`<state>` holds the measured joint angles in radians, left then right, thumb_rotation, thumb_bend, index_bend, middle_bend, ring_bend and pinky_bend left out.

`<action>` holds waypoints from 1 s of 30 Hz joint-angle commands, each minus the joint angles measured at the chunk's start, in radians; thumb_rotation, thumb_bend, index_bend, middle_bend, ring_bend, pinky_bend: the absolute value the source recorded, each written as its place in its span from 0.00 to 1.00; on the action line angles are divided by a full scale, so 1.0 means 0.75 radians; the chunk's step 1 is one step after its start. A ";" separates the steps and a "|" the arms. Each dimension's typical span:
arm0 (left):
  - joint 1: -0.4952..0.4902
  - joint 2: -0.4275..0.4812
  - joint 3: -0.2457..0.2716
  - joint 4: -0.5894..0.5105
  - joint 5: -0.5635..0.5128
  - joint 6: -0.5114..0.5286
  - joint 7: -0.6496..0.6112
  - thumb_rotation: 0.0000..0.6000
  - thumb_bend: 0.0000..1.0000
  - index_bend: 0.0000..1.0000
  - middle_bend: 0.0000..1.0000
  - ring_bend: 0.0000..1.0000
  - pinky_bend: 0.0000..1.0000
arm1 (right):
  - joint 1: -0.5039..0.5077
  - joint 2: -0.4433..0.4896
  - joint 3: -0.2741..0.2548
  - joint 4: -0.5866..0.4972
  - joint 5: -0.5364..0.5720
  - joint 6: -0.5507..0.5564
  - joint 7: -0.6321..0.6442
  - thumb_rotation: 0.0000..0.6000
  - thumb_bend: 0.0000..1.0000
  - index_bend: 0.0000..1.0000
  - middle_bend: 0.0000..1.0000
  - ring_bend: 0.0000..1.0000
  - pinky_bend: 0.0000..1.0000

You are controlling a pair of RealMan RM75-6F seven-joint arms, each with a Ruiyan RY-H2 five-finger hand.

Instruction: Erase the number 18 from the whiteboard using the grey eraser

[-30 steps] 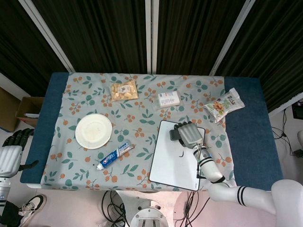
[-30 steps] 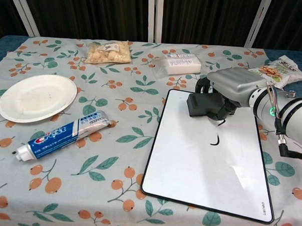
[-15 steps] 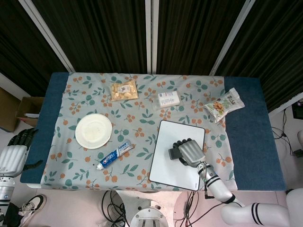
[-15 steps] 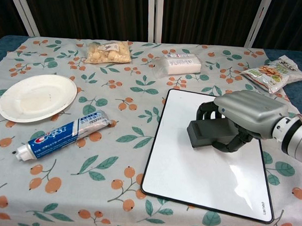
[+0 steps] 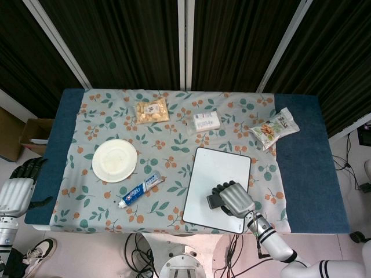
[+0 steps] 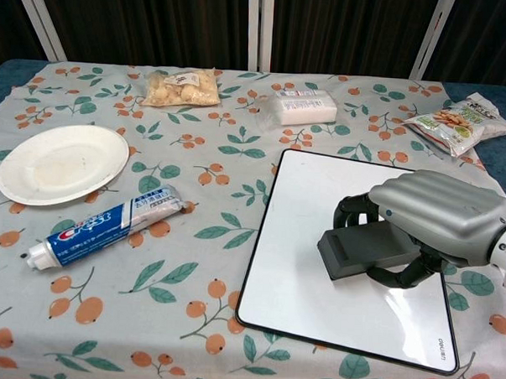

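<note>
The grey eraser [image 6: 369, 252] sits flat on the near half of the whiteboard [image 6: 307, 200], gripped by the right hand [image 6: 436, 221] with its fingers curled over the far edge and the thumb on the near side; the board's white face shows no writing. Left of that hand lie a toothpaste tube [image 6: 109, 226] and a paper plate [image 6: 59, 163] on the flowered tabletop [image 6: 214, 112]. The left hand [image 5: 18, 184] hangs off the left edge, fingers loosely curled and holding nothing.
</note>
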<state>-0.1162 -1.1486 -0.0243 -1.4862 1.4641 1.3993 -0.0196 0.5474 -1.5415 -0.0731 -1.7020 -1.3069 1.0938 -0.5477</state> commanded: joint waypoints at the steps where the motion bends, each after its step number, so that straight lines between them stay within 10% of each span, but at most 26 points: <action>1: 0.001 0.002 0.000 -0.001 -0.001 0.002 0.000 1.00 0.05 0.11 0.09 0.06 0.17 | 0.004 -0.028 0.022 0.035 0.013 -0.013 -0.014 1.00 0.39 0.89 0.65 0.59 0.69; 23: 0.002 0.004 0.005 0.026 -0.004 -0.007 -0.011 1.00 0.05 0.11 0.09 0.06 0.17 | 0.097 -0.239 0.257 0.329 0.241 -0.109 -0.073 1.00 0.39 0.90 0.66 0.59 0.69; 30: 0.006 0.003 0.007 0.035 -0.008 -0.008 -0.019 1.00 0.05 0.11 0.09 0.06 0.17 | 0.088 -0.221 0.199 0.268 0.200 -0.098 -0.082 1.00 0.40 0.91 0.66 0.60 0.69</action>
<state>-0.1120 -1.1463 -0.0194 -1.4596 1.4581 1.3933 -0.0341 0.6217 -1.7153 0.0938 -1.4858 -1.1380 1.0062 -0.6049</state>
